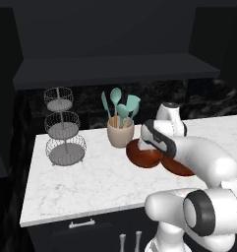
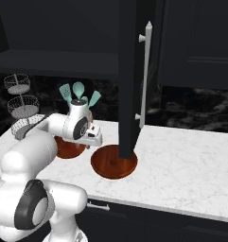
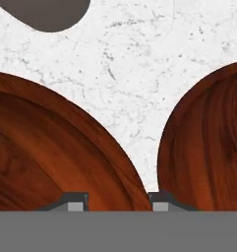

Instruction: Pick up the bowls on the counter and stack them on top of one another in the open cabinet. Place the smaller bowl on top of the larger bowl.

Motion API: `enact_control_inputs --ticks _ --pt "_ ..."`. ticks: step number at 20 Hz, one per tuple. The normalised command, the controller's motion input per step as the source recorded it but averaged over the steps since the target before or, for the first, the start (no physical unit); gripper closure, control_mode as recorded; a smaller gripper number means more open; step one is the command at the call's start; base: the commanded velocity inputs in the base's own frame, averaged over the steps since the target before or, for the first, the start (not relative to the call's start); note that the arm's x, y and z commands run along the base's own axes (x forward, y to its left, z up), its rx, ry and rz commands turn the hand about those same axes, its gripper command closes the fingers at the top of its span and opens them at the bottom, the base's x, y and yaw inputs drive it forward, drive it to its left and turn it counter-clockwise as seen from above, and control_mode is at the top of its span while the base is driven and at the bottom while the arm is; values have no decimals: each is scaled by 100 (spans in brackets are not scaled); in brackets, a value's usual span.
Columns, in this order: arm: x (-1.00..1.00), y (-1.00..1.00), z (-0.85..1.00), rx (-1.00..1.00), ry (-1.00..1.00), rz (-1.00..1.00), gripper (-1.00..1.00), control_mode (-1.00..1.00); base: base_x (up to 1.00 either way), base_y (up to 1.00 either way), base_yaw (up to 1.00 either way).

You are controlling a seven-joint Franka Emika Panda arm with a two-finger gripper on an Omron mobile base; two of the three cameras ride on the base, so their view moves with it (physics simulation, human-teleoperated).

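I see a beige utensil cup (image 1: 120, 134) w/ teal utensils (image 1: 121, 106); wire basket stand (image 1: 64, 129) well left of cup, cabinet door handle (image 2: 144, 75) off to its right.

In the hand view both bowls run off the frame: the larger bowl (image 3: 51, 152) at the left, the smaller bowl (image 3: 208, 142) at the right. In the left base view the arm hides part of the larger bowl (image 1: 176, 167).

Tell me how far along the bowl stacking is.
Nothing is stacked yet: both bowls sit apart on the counter, neither in the open cabinet. The gripper is open and low at one bowl's rim. Grasping, placing and stacking both bowls remain.
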Motion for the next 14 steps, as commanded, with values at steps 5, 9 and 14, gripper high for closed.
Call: enact_control_inputs --ticks 5,9,14 --pt "4 -100 56 2 9 -14 100 -100 0 0 0" --pt "22 -100 13 0 15 -15 100 -100 0 0 0" --pt "18 -66 -57 -7 3 -8 100 -100 0 0 0"
